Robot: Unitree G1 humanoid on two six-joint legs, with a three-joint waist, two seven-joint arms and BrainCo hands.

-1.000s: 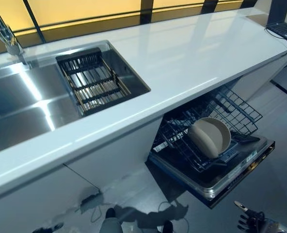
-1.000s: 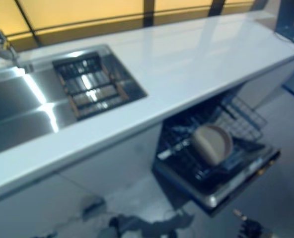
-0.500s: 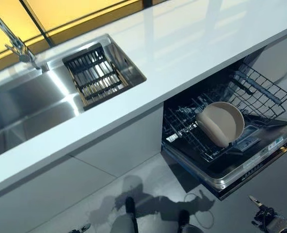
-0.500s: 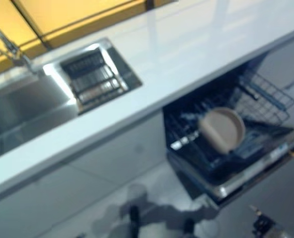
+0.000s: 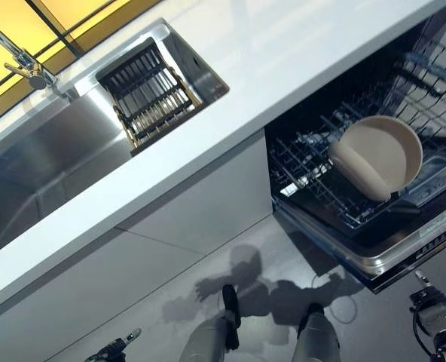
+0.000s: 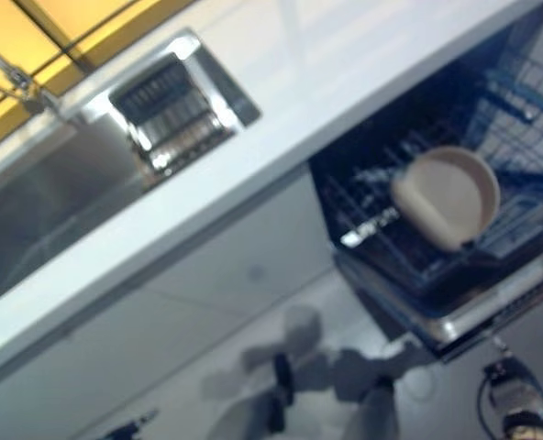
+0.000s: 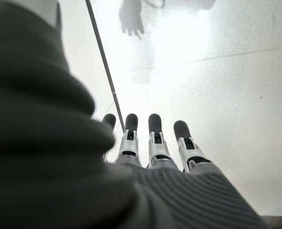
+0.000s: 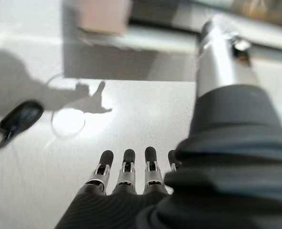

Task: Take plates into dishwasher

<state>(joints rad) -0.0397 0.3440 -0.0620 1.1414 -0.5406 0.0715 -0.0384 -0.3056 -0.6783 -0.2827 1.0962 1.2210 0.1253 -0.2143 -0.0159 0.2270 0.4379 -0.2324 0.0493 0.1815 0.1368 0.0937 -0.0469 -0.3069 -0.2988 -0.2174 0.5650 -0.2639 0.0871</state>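
Plates: two beige plates point(image 5: 377, 156) are stood on edge in the lower rack point(image 5: 336, 192) of the open dishwasher point(image 5: 389, 253).
Left hand point(image 7: 153, 143): hung low over the floor, fingers straight, nothing held.
Right hand point(image 8: 124, 174): held over the floor beside the dishwasher door, fingers straight, nothing held.
Desk point(image 5: 283, 68): white, with a steel sink point(image 5: 65, 151) set in it.

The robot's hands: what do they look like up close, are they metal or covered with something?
Both. Each hand has a row of slim silver fingers with rounded dark tips. On the left hand and the right hand, the back and wrist sit under a dark, ribbed, soft-looking cover. The right hand's thumb is a thicker silver cylinder set apart from the row.
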